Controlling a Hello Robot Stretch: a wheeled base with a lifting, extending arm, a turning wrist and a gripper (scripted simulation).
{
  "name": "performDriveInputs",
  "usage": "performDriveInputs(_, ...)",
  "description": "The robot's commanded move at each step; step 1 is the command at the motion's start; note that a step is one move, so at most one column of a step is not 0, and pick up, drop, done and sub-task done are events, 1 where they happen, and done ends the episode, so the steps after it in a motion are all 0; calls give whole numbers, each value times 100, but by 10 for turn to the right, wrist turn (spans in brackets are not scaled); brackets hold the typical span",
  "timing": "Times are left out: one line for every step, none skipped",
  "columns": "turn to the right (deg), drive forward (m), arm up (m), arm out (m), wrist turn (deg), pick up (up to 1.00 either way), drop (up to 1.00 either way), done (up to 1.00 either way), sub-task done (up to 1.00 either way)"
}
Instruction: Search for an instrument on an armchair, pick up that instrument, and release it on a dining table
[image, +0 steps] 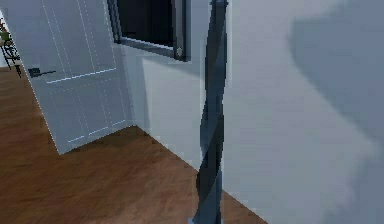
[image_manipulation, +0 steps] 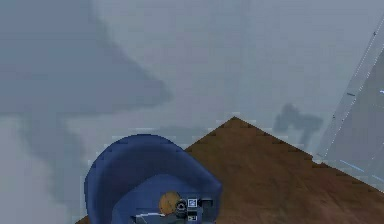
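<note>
A blue armchair (image_manipulation: 120, 175) with a rounded back stands in a wall corner at the arm side view's bottom left. On its seat lies a small yellow-orange thing (image_manipulation: 167, 200); its shape is too small to name as an instrument. The gripper (image_manipulation: 174, 209) is right at that thing, with the two white marked squares (image_manipulation: 192, 206) just to its right at the bottom edge. I cannot tell whether the gripper holds anything, or whether it touches the yellow-orange thing.
A tall twisted dark pole (image: 212, 110) rises close ahead in the forward view, against a white wall. A white panelled door (image: 70, 70) and a dark window (image: 150, 25) stand at the left. Wood floor (image_manipulation: 265, 165) runs right of the armchair toward a pale door (image_manipulation: 365, 110).
</note>
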Motion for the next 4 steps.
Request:
performDriveInputs(0, 0, 0, 0, 450, 0, 0, 0, 0)
performDriveInputs(0, 0, 0, 0, 210, 0, 0, 0, 0)
performDriveInputs(0, 0, -30, 0, 0, 0, 0, 0, 0)
performDriveInputs(0, 0, 0, 0, 0, 100, 0, 0, 0)
